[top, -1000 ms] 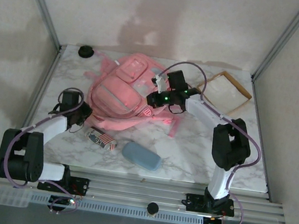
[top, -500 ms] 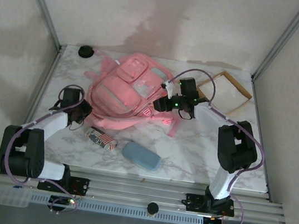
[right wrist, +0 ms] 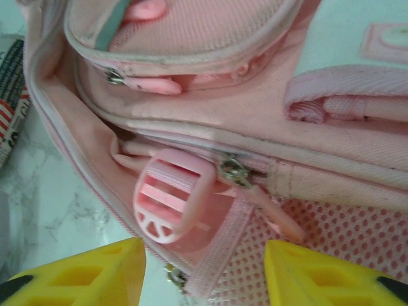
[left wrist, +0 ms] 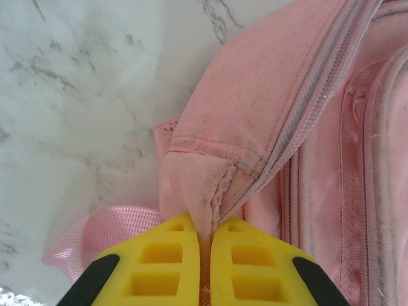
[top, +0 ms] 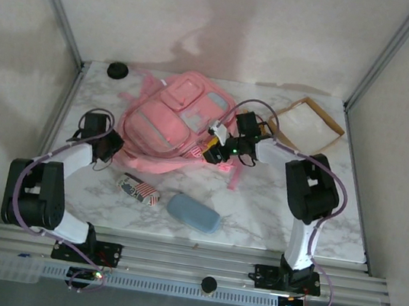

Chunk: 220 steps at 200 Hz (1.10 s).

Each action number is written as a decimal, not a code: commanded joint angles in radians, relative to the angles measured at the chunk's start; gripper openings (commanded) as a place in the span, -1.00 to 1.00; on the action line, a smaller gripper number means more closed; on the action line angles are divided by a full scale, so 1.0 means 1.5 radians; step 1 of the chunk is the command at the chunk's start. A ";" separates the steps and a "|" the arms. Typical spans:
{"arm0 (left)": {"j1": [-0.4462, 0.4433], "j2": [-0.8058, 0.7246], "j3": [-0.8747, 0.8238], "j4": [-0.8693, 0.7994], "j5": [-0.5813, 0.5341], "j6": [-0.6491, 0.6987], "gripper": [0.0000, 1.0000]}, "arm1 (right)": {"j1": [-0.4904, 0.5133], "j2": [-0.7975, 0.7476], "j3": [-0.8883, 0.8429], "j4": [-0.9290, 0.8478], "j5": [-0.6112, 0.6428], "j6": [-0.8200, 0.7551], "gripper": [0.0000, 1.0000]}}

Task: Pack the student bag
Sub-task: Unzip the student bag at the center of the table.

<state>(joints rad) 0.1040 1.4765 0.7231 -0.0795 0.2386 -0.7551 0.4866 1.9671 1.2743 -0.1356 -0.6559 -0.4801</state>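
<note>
Pinching a corner of the student bag point(left wrist: 268, 108), the left tool point(left wrist: 205, 239) clamps tight — right tool point(right wrist: 204, 268) stands open.

Item: large soft pink fabric backpack point(top: 164, 124), pale grey-blue panels
Pose: lying flat, zip pockets facing up
Place: back-centre of white marble tabletop point(top: 265, 208)
Straps: pink, splayed loosely around it
</note>
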 commanded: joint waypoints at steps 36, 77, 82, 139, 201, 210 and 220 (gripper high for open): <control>0.016 0.107 0.135 0.015 -0.079 0.078 -1.00 | 0.019 0.034 0.059 -0.031 -0.029 -0.015 0.02; 0.026 0.183 0.247 0.047 -0.086 0.123 -0.63 | 0.071 0.043 0.096 -0.017 -0.071 0.059 -0.07; 0.028 0.185 0.258 0.039 -0.090 0.133 -0.37 | 0.074 0.037 0.095 -0.009 -0.081 0.071 -0.07; 0.011 0.051 0.256 -0.093 -0.073 0.085 0.24 | 0.004 -0.100 -0.010 0.138 -0.138 0.373 0.01; -0.324 0.004 0.233 -0.151 -0.101 -0.126 0.28 | -0.053 -0.128 0.050 0.033 0.047 0.643 0.18; -0.371 0.008 0.234 -0.142 -0.128 -0.155 0.28 | -0.060 -0.108 0.075 0.001 0.063 0.668 0.18; -0.410 0.028 0.246 -0.138 -0.140 -0.178 0.25 | -0.074 -0.088 0.097 -0.021 0.088 0.705 0.13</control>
<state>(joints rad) -0.4030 1.4998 1.0901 -0.2493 0.1101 -0.8539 0.4049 1.7794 1.3262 -0.0399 -0.6746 0.3771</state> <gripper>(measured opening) 0.641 0.586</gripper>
